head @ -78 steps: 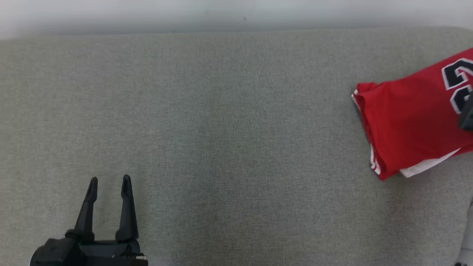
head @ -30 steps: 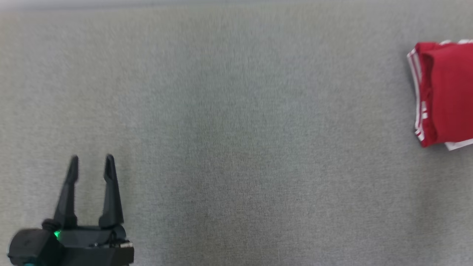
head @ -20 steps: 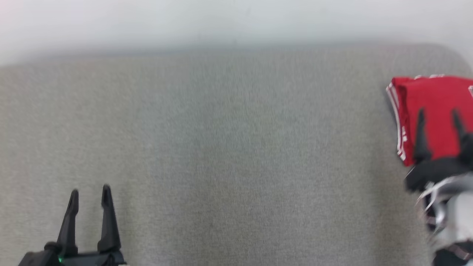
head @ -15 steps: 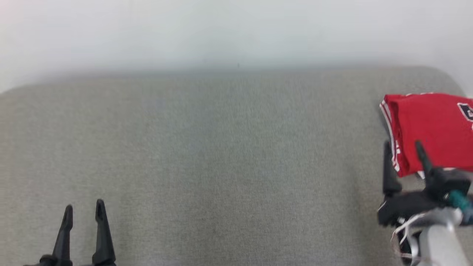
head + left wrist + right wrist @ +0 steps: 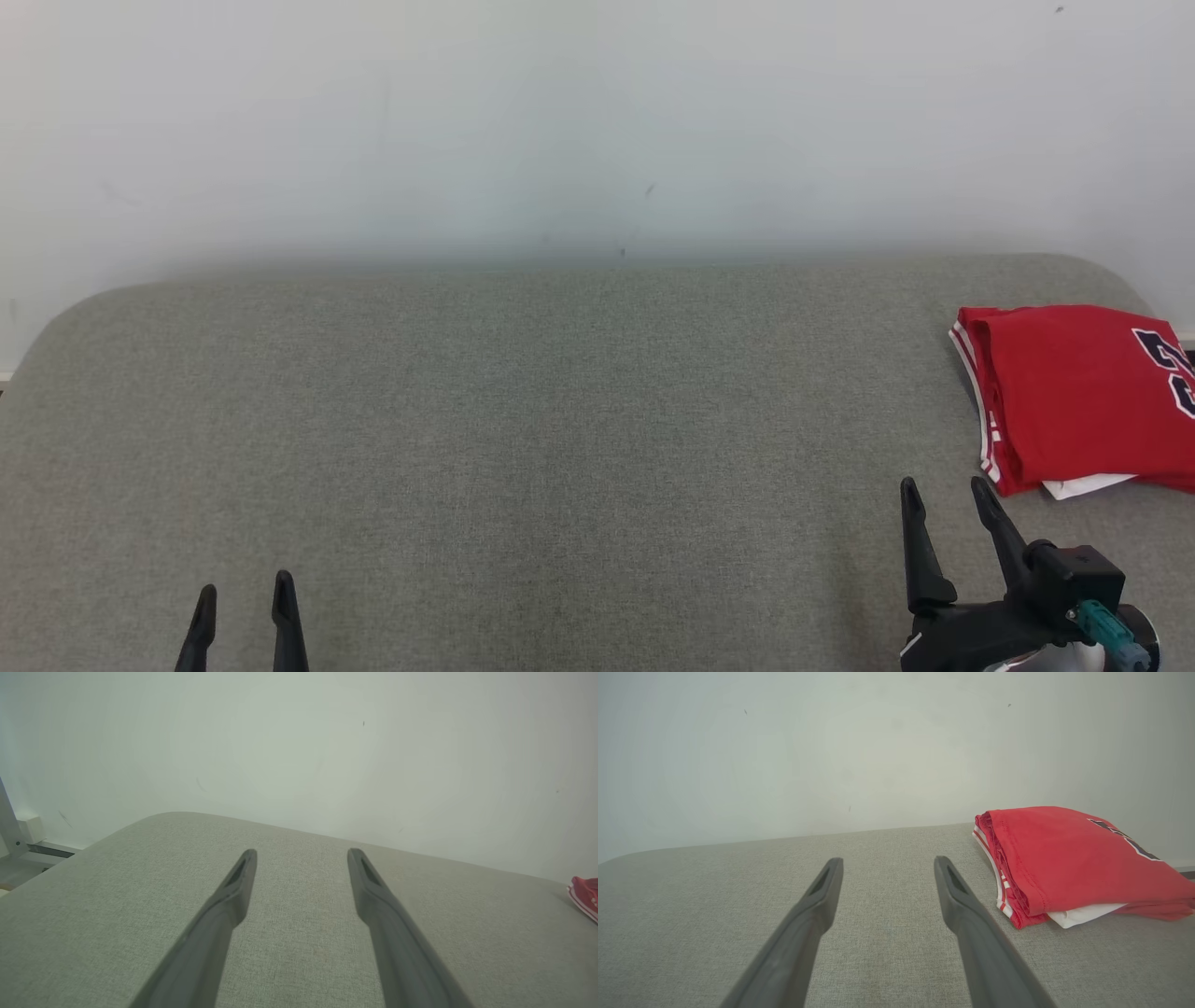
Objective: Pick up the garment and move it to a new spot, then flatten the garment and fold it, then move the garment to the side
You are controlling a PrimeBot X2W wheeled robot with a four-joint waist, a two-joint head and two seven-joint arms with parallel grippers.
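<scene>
The folded red jersey point(image 5: 1064, 392) is laid at 3 o'clock on the grey padded table point(image 5: 523, 448), near its right edge. The fingers of the left gripper point(image 5: 245, 586), at 7 o'clock, and of the right gripper point(image 5: 944, 485), at 5 o'clock, are spread and empty, apart from the jersey.

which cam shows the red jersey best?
Right wrist view: the folded red jersey sits close and nearly whole, layered edge visible. Head view crops it at the right edge; left wrist view catches a red sliver at its right edge.
</scene>
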